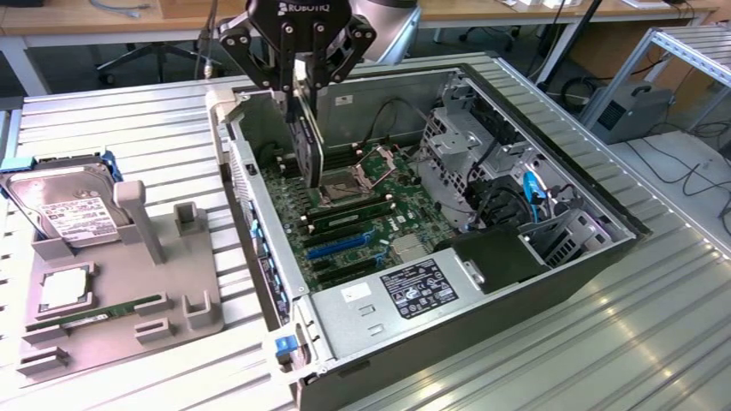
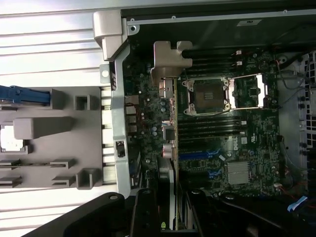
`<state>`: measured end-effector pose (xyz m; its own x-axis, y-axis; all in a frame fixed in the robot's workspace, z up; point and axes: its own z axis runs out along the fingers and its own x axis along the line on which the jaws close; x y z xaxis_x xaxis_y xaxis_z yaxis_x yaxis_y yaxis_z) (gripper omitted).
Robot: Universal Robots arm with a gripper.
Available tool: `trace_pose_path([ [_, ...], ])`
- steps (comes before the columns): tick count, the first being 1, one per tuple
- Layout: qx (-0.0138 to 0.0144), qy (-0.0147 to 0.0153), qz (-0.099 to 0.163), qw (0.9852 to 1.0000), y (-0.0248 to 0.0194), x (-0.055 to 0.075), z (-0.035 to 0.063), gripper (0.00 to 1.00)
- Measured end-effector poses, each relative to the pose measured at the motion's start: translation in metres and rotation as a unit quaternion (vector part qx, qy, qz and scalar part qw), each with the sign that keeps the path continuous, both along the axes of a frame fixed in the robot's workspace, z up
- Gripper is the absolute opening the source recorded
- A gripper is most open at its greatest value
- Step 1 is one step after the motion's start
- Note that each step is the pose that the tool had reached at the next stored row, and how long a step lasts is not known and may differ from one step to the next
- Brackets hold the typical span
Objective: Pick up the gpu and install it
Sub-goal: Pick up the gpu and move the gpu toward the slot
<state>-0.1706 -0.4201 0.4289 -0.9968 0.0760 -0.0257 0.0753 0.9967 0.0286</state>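
Hand [image 1: 300,75] is pinching the gpu [image 1: 308,141] by its top edge, and the card hangs upright over the motherboard [image 1: 383,218] inside the open PC case [image 1: 502,334]. I'd guess it's light and stiff but fragile, so grip the board edges, not the components.

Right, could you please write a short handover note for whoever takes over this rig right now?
Gripper: shut on the gpu, holding it by its upper end.
Gpu: hanging upright, edge down, inside the open computer case, over the motherboard beside the CPU socket.
Done: gpu picked up and brought over the board.
Left: installation; the card is not seated in a slot yet, and the blue slots look empty.
Elsewhere: the hard drive and RAM stick sit in the gray holder on the exterior view's left.
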Motion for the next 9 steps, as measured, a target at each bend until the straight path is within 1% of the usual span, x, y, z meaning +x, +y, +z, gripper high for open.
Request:
trace_pose_path([
  [9, -0.0002, 0.0000, 0.000, 1.0000, 0.0000, 0.0051, -0.0037, 0.27],
])
